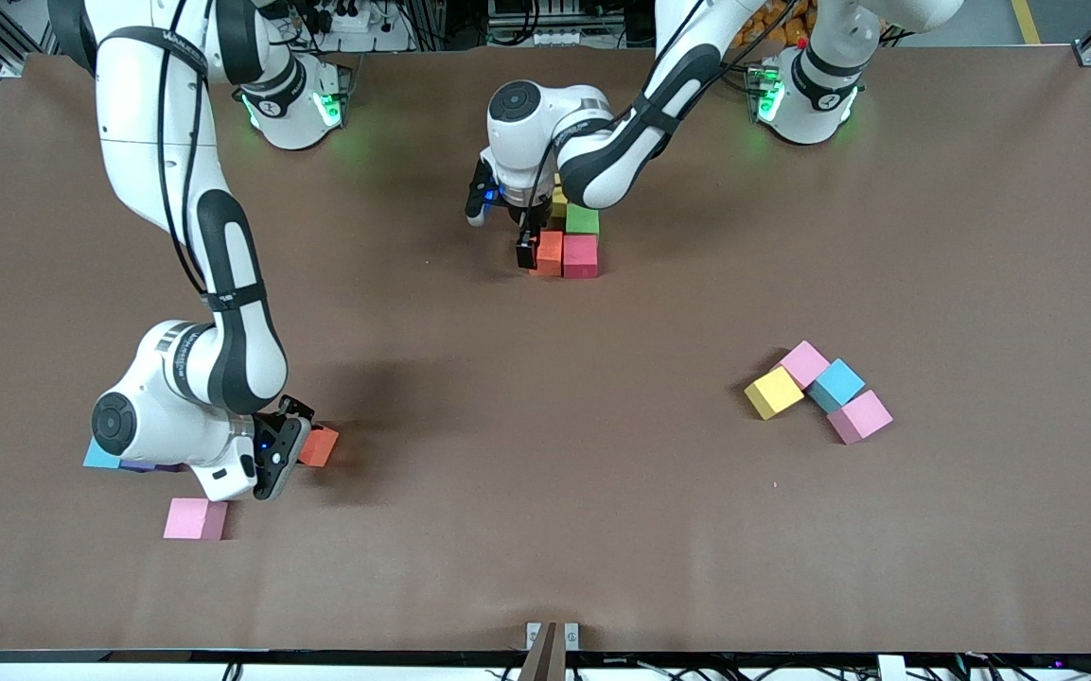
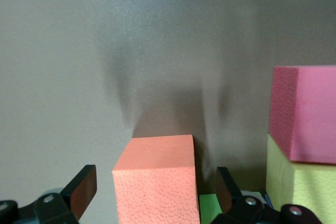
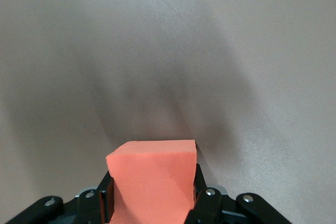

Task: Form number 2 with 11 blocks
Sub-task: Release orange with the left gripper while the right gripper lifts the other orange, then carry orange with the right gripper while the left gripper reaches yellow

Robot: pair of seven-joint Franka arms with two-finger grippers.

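Note:
A partial figure of blocks lies mid-table near the robots' bases: an orange block (image 1: 550,253) beside a red block (image 1: 580,255), with a green block (image 1: 582,219) and a yellow block (image 1: 559,201) farther from the front camera. My left gripper (image 1: 537,248) is open and straddles the orange block (image 2: 157,179). Gaps show between the block and both fingers (image 2: 84,190). My right gripper (image 1: 291,443) is shut on another orange block (image 1: 319,446), low over the table at the right arm's end. That block is at the bottom centre of the right wrist view (image 3: 152,182).
A light blue block (image 1: 100,456) and a purple block (image 1: 152,465) lie partly under my right arm. A pink block (image 1: 195,518) lies nearer the front camera. Toward the left arm's end lie two pink (image 1: 803,363), one yellow (image 1: 773,392) and one light blue block (image 1: 836,383).

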